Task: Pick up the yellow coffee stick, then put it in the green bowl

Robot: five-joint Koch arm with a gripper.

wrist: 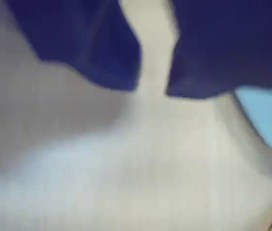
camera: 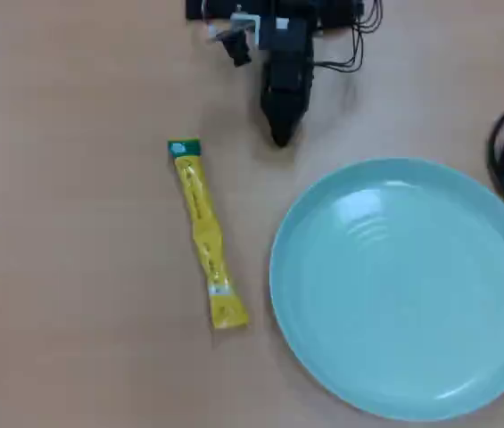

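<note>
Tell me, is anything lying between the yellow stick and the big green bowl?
No. In the overhead view only bare table lies between the yellow coffee stick and the green bowl.

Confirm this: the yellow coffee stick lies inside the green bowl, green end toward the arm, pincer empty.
Not quite. In the overhead view the yellow coffee stick lies on the table left of the green bowl, not inside it. Green end toward the arm and empty pincer are right.

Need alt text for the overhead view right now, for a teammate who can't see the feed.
A yellow coffee stick lies flat on a tan table, green end up, left of an empty green bowl and not touching it. The black arm's claw sits at top centre, apart from both.
</note>
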